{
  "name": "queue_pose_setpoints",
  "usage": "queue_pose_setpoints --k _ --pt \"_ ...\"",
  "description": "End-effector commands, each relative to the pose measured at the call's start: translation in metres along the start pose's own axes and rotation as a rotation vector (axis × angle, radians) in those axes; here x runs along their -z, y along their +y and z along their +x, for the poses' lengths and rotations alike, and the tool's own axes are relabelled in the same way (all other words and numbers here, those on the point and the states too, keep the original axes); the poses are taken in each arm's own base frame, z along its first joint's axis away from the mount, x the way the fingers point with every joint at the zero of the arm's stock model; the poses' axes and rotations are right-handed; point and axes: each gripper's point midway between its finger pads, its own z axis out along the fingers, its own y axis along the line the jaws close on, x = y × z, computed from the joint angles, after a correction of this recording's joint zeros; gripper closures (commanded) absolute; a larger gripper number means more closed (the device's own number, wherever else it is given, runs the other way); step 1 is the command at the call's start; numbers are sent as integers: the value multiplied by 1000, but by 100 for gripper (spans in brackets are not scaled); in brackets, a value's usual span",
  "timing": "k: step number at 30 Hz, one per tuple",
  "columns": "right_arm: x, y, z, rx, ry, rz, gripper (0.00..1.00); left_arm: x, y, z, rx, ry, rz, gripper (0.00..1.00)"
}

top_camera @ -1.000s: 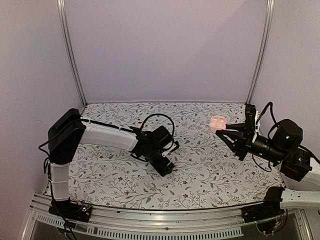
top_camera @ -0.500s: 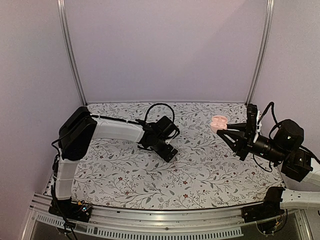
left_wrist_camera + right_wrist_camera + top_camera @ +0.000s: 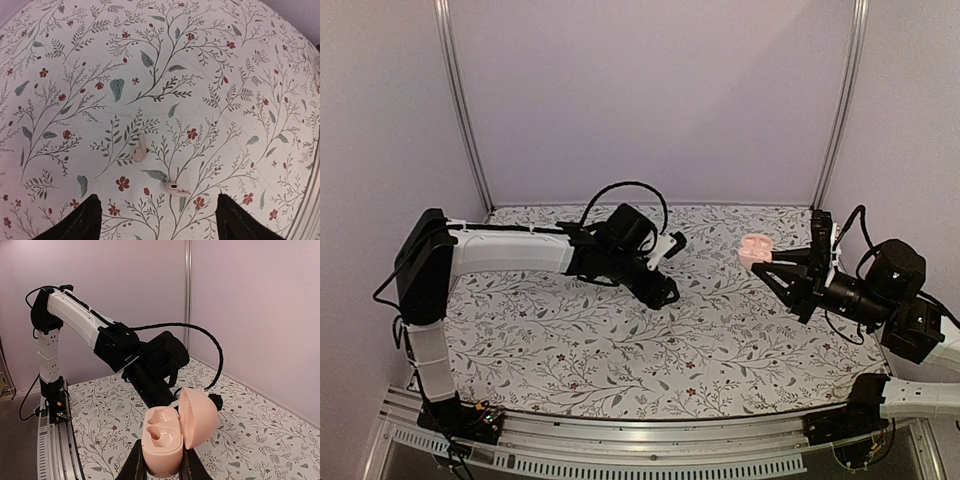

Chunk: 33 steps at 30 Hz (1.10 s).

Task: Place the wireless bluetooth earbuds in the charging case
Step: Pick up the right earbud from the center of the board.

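I had the left arm [image 3: 510, 250] stretched far forward with its wrist bent down, so the left gripper [image 3: 159, 222] faced downward, jaws spread wide and nothing between them. The right arm [image 3: 895, 275] was raised and reached inward toward the left one. The right gripper [image 3: 162, 467] lay roughly level, its fingers pinched on the base of the charging case [image 3: 162, 440].

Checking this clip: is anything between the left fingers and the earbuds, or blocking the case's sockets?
Nothing visible. Both earbuds lie on bare floral cloth just ahead of the open left gripper, with no object between. The charging case, pinched in the right gripper, has its lid open and both sockets empty.
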Motion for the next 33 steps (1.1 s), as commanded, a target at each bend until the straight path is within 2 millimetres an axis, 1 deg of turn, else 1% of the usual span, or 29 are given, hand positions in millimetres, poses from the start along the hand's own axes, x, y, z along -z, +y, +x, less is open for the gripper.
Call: queue_pose_setpoints --k 1,2,5,11,16,20,33 --pt "2 0 -1 -10 -3 0 100 -24 -17 16 20 138 58 24" --pt "3 -1 -1 -10 -4 5 100 -27 -19 14 26 157 43 25" --pt "4 -3 -3 -8 -10 15 100 -34 -20 20 56 222 14 28" --pt "5 -3 -3 -6 -13 20 100 -46 -12 28 83 268 -33 34" --pt "5 -4 -3 -7 -13 22 100 -60 -7 42 70 319 -56 38" --pt "5 -3 -2 -9 -11 21 100 -67 -8 51 60 351 -46 43" --pt "3 -3 -1 -9 -5 19 100 -77 -9 53 26 362 -32 55"
